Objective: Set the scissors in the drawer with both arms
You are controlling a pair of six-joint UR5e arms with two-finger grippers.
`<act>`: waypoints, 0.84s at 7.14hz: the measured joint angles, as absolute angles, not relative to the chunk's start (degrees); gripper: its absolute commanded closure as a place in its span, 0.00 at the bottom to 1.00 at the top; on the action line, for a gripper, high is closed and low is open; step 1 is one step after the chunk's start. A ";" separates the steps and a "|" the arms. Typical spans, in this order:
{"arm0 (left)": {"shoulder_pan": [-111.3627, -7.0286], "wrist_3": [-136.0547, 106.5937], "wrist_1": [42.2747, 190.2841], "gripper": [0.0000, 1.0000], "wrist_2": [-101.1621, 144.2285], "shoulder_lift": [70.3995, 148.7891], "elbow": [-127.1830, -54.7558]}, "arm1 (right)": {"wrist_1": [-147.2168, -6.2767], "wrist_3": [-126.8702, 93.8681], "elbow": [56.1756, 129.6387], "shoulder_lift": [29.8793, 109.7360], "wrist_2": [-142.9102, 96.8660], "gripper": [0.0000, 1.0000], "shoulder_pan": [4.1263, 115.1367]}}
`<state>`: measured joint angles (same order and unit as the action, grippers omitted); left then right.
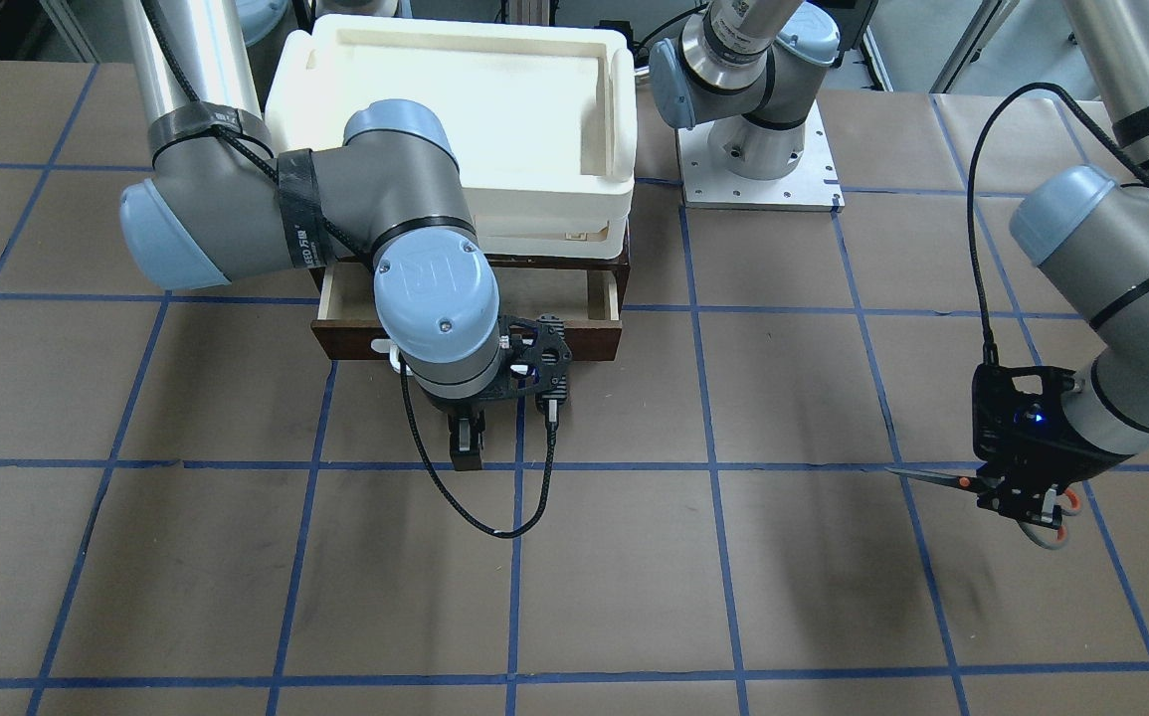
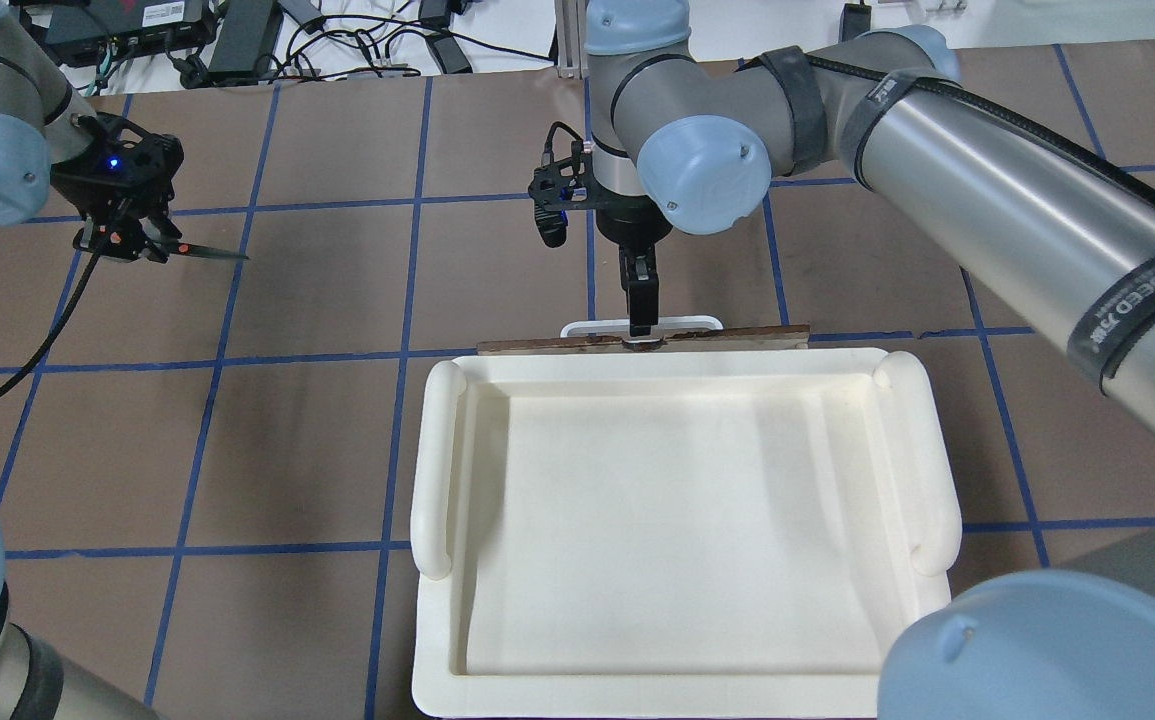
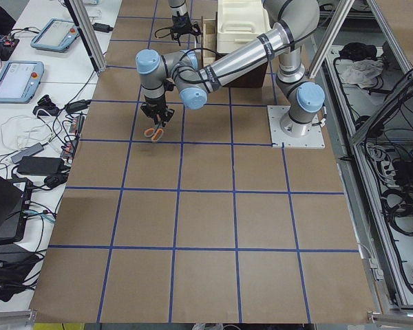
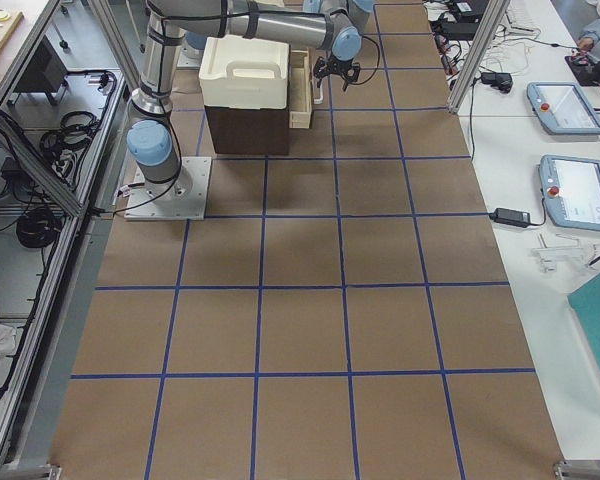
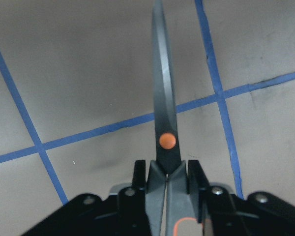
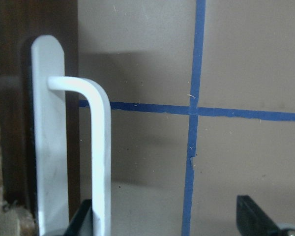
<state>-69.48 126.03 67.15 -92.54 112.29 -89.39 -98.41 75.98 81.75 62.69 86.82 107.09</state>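
The scissors (image 5: 163, 103) have dark blades and an orange pivot. My left gripper (image 1: 1024, 502) is shut on them near the pivot and holds them above the table, far from the drawer, blades level (image 2: 205, 252). The orange handle loops (image 1: 1059, 517) hang behind the gripper. The dark brown drawer (image 1: 584, 338) stands partly pulled out, and its pale interior (image 1: 554, 293) shows. My right gripper (image 6: 167, 221) is open at the drawer's white bar handle (image 6: 101, 157), which lies just inside one finger (image 6: 81, 221). It also shows in the overhead view (image 2: 639, 305).
A white plastic bin (image 2: 677, 500) sits on top of the brown cabinet and hides most of the drawer from above. The left arm's base plate (image 1: 759, 169) is beside the cabinet. The table is brown paper with a blue tape grid (image 1: 713, 467).
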 measured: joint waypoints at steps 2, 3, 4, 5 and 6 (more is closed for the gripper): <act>-69.46 126.03 67.15 1.00 -92.55 112.35 -89.38 | -98.52 76.64 79.96 61.76 86.84 0.00 106.23; -69.48 126.03 67.15 1.00 -92.55 112.38 -89.38 | -99.07 76.97 79.53 61.53 86.84 0.00 105.74; -69.51 126.04 67.15 1.00 -92.53 112.40 -89.39 | -100.34 77.20 79.36 61.27 86.84 0.00 105.38; -69.52 126.04 67.15 1.00 -92.51 112.44 -89.38 | -101.50 77.32 79.29 61.00 86.83 0.00 105.22; -69.52 126.04 67.15 1.00 -92.53 112.47 -89.38 | -102.56 77.52 79.24 60.59 86.84 0.00 105.17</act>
